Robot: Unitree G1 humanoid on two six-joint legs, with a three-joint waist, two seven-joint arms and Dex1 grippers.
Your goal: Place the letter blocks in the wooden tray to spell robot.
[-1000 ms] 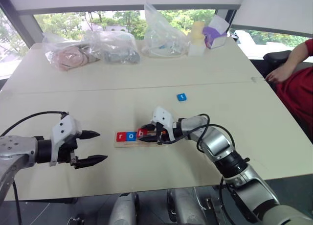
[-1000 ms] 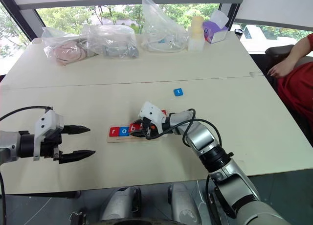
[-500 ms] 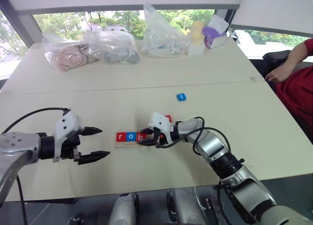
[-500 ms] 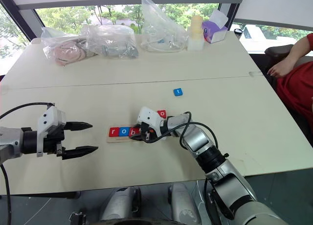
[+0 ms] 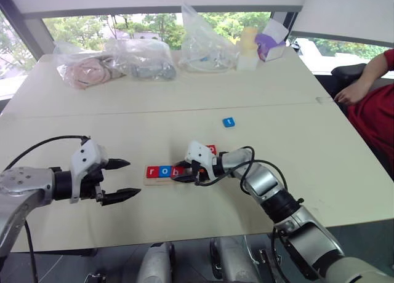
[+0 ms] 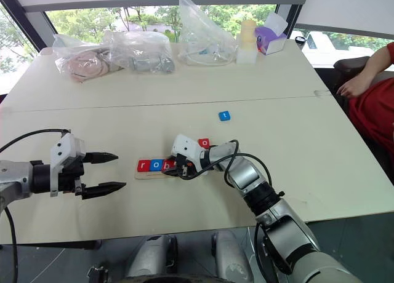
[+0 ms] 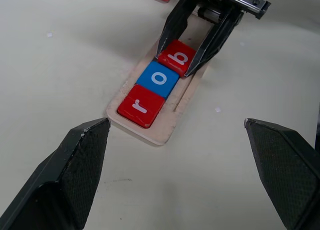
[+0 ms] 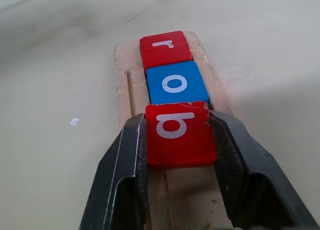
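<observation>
The wooden tray [image 5: 159, 181] lies on the table in front of me. In it sit a red r block [image 5: 152, 171], a blue o block [image 5: 165, 171] and a red b block [image 8: 177, 132], side by side. My right gripper [image 5: 178, 175] reaches in from the right, one finger against each side of the b block. A loose red o block [image 5: 211, 149] lies just behind the tray. Farther back to the right is a blue t block [image 5: 228, 122]. My left gripper [image 5: 133, 178] hovers open to the left of the tray, holding nothing.
Clear plastic bags [image 5: 141, 58] with odds and ends, a yellow bottle [image 5: 248, 48] and a purple box [image 5: 269, 44] line the far edge of the table [image 5: 92, 117]. A person in red sits at the right, a hand [image 5: 348, 93] resting on the table corner.
The right arm's elbow has sunk a little while its gripper stays at the tray with the b block. The left gripper has shifted a little to the right and away from me, still open.
</observation>
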